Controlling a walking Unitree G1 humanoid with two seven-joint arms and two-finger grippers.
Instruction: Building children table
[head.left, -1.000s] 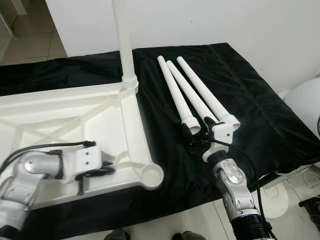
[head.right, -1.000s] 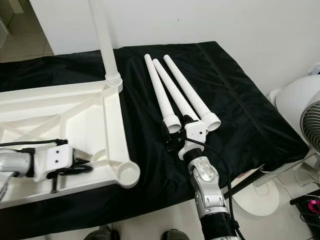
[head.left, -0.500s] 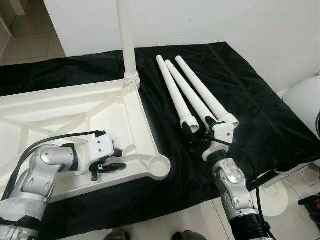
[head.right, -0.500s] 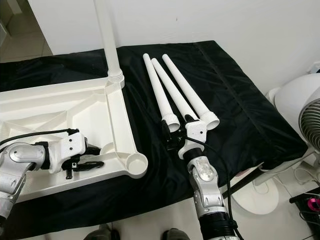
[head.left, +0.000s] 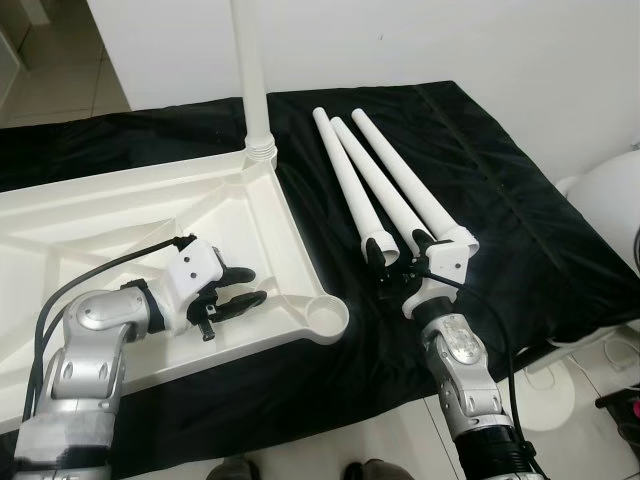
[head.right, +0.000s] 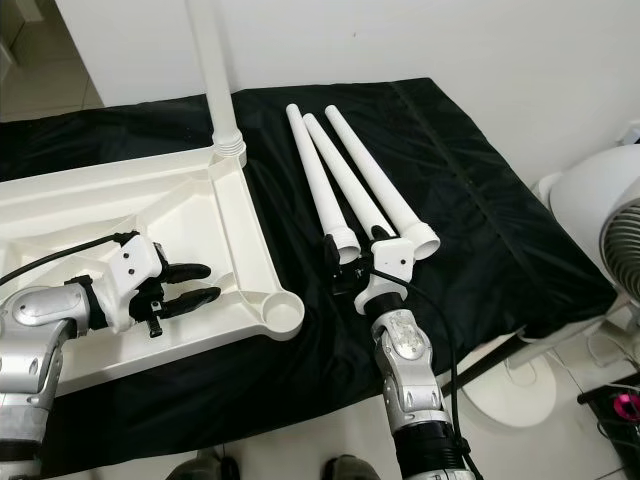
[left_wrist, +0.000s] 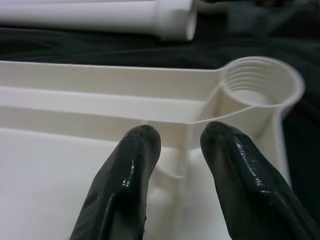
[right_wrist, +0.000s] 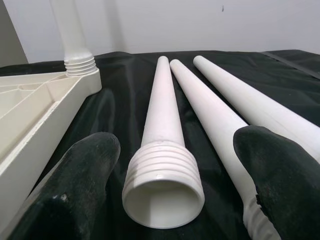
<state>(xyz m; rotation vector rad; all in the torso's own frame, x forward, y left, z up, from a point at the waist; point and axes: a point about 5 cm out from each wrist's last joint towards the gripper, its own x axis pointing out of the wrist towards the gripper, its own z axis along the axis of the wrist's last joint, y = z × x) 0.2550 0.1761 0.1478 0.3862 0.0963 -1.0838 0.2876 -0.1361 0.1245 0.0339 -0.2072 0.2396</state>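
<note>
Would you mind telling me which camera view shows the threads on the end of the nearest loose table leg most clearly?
The right wrist view: the threaded end of the leftmost loose leg faces the camera, ridges and hollow mouth sharp, between the open right gripper's fingers. In the eye views it is small, partly hidden by the gripper. The left wrist view shows it blurred.

A black cloth (head.left: 480, 200) covered the surface; on it lay an upturned white tabletop (head.left: 90, 230) and 3 loose white legs (head.left: 385, 185).
</note>
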